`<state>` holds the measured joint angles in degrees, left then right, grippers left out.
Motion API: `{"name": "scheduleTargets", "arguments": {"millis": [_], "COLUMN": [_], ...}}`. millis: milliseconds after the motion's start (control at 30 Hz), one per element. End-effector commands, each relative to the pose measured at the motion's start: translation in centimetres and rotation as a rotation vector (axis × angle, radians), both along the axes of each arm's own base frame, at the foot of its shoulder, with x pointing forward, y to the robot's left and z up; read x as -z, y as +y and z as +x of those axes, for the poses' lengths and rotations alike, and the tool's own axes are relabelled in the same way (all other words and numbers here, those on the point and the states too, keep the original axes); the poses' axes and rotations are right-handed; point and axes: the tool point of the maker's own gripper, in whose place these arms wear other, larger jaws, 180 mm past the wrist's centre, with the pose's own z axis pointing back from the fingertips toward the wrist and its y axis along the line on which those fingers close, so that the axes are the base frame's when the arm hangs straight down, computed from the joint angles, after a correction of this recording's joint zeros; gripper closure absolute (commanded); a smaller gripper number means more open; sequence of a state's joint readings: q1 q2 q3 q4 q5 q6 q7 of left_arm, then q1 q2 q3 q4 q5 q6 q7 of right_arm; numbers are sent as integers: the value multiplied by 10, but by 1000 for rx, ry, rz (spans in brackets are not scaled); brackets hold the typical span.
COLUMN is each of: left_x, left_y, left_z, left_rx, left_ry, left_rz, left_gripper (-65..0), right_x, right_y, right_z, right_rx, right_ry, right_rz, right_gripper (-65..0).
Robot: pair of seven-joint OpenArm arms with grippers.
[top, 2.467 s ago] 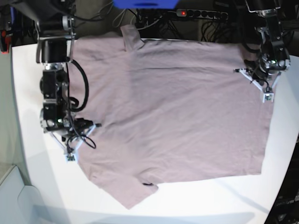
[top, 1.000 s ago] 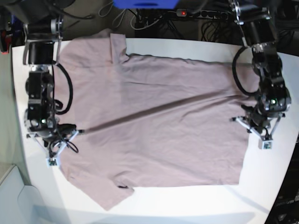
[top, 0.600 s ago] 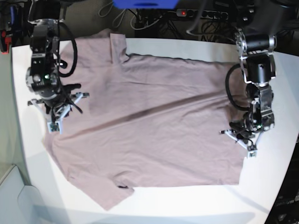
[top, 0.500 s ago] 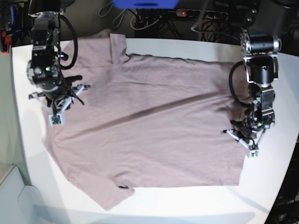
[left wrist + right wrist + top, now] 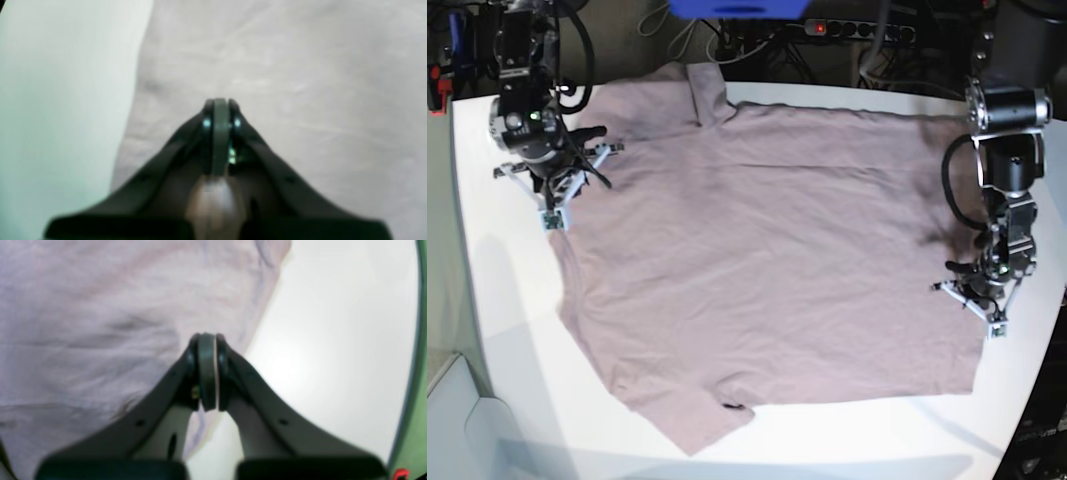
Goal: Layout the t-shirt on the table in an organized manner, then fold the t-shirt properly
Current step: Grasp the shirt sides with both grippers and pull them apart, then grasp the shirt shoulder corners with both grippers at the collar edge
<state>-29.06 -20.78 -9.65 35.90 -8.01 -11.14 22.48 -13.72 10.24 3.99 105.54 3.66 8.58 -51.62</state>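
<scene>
Plainly no readable writing | left claw (image 5: 998, 329) clenched above t-shirt (image 5: 767, 250) | right claw (image 5: 549, 219) likewise

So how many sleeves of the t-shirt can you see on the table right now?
2. One sleeve lies at the table's far edge, the other sleeve near its front edge; both on the t-shirt's left end in the base view.

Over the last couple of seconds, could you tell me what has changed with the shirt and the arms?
The right hand climbed; the left hand came down. The t-shirt shifted and its long diagonal crease smoothed out. Both hands stayed shut, and the table did not move.
</scene>
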Motion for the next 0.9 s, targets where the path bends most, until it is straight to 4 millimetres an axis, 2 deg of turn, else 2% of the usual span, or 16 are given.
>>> {"name": "scheduleTargets", "arguments": {"millis": [0,167,300,400,567,700,767,867], "left_x": [-27,-40,-68,-83,-118,-118,-112,-106], "left_y": [4,0,-6,-9,18,24,18,8], "left_z": [19,24,32,20,-24,-78,-104,-141], "left_rx": [0,10,37,53,-40,-64,-15,50], "left_ry": [-77,-88,-110,-97,-110,-69,-42,-13], "left_rz": [14,12,35,55,62,98,133,172], "left_gripper": [-2,-2,-2,-2,-3,-3,-4,-5], "right_x": [-4,7,4,3,-2,-18,-23,-19], "right_y": [-2,-3,-6,-14,-13,-13,-11,-10], "right_z": [5,0,3,3,-3,-14,-22,-33], "right_rx": [0,9,7,2,-7,-6,-10,-13], "right_ry": [-25,3,-5,-1,-4,-39,-44,-23], "right_rz": [-3,3,-6,-30,-36,-44,-47,-48], "right_gripper": [0,0,0,0,0,0,0,0]}}
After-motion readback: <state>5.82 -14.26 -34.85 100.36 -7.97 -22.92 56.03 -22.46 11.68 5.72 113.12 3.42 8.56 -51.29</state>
